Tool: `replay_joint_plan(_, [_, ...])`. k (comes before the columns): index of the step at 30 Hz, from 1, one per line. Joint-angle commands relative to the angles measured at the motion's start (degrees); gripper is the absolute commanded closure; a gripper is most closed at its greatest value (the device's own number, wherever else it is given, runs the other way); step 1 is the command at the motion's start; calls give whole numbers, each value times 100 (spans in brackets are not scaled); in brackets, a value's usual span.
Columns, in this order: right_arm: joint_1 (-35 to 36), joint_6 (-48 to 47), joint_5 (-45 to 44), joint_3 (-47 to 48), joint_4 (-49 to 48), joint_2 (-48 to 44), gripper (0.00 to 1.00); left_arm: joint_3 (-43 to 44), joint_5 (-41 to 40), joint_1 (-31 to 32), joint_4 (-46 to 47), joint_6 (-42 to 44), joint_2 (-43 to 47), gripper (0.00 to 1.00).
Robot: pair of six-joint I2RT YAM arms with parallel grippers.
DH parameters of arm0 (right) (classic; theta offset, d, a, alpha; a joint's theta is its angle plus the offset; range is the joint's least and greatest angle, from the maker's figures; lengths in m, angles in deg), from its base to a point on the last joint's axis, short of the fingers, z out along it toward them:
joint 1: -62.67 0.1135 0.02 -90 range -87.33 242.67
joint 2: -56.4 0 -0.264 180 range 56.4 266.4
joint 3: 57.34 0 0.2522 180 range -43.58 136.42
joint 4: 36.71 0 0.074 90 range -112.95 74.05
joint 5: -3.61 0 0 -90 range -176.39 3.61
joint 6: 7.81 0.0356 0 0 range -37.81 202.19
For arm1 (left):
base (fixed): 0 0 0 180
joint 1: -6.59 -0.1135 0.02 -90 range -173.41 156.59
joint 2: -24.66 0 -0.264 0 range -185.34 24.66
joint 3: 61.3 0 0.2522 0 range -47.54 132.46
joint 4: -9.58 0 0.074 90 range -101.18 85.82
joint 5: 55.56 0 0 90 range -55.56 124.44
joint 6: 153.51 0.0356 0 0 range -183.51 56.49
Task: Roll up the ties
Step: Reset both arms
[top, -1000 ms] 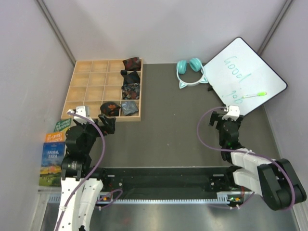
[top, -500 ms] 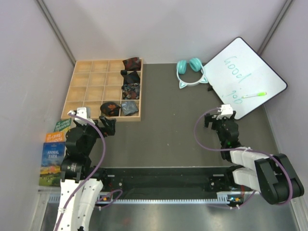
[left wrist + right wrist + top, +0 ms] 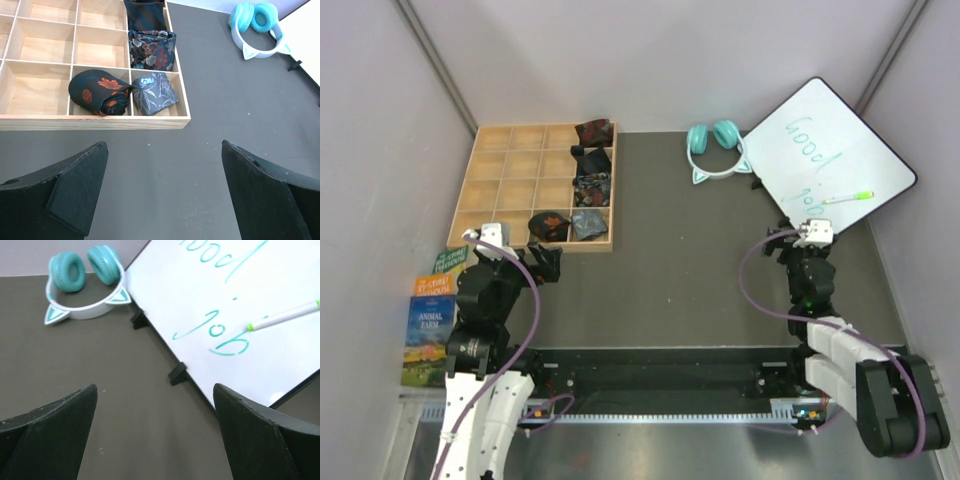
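Note:
Several rolled ties sit in the right-hand cells of a wooden grid tray (image 3: 510,165) at the back left. The black tie with orange-red blotches (image 3: 549,224) (image 3: 100,92) lies in the front row, beside a grey-blue tie (image 3: 589,223) (image 3: 155,93). Behind them are a dark floral tie (image 3: 152,49), a black one (image 3: 590,160) and a dark red one (image 3: 594,131). My left gripper (image 3: 545,262) (image 3: 164,146) hovers open over the mat just in front of the tray, holding nothing. My right gripper (image 3: 785,240) (image 3: 155,388) is open and holds nothing, near the whiteboard's lower edge.
Teal cat-ear headphones (image 3: 715,148) (image 3: 85,282) lie at the back centre. A whiteboard (image 3: 825,160) (image 3: 240,305) with a green marker (image 3: 847,198) (image 3: 285,316) on it leans at the right. Books (image 3: 430,310) lie left of the left arm. Grey walls close in both sides.
The right arm swung its gripper a little to the left, then back to the right toward the whiteboard. The left arm and the ties have not moved.

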Motion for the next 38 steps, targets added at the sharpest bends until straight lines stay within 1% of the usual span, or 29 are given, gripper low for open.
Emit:
replay_joint_plan(1, [-556,53,508,284,-462,852,1,128,44,26,69,105,-10,1])
replay_joint_plan(2, [-687,115,752,152,-1387,1021,1,136,44,26,69,105,-19,1])
replay_joint_plan(3, [-810,124,781,-171,-1892,1258,1,128,44,34,69,105,-19,1])
replay_joint_plan(5, [-995,247,947,-428,-2867,2013,1,128,70,34,60,96,-45,1])
replay_joint_plan(6, [-1022,265,983,-473,-3621,2320,1,136,96,34,69,79,-45,1])
replay_joint_plan(7, [-1031,248,1035,-473,-4125,2828,1,137,114,26,86,79,-62,1])
replay_joint_plan(8, [-1023,195,1080,-630,-4243,2764,1,128,123,26,86,79,-71,1])
replay_joint_plan(9, [-1023,212,1063,-535,-3356,2572,1,128,123,26,86,79,-71,1])
replay_joint_plan(10, [-1023,212,1062,-317,-2825,2361,1,128,123,34,95,79,-89,1])
replay_joint_plan(11, [-1031,177,1141,-158,-2507,2272,1,119,132,34,86,70,-89,1])
replay_joint_plan(13, [-1031,177,1150,176,-2172,2411,1,128,149,34,86,52,-106,1])
replay_joint_plan(16, [-1031,238,966,598,-1302,2376,1,128,79,26,86,-53,-133,1])
replay_joint_plan(18, [-1031,134,1228,634,-1247,2342,1,119,-60,26,60,-254,-159,1])
replay_joint_plan(21, [-1023,63,1431,634,-1291,2368,1,145,52,26,42,-247,-247,1])
replay_joint_plan(38, [-1031,54,1432,652,-1300,2394,1,172,62,26,16,-326,-458,1])
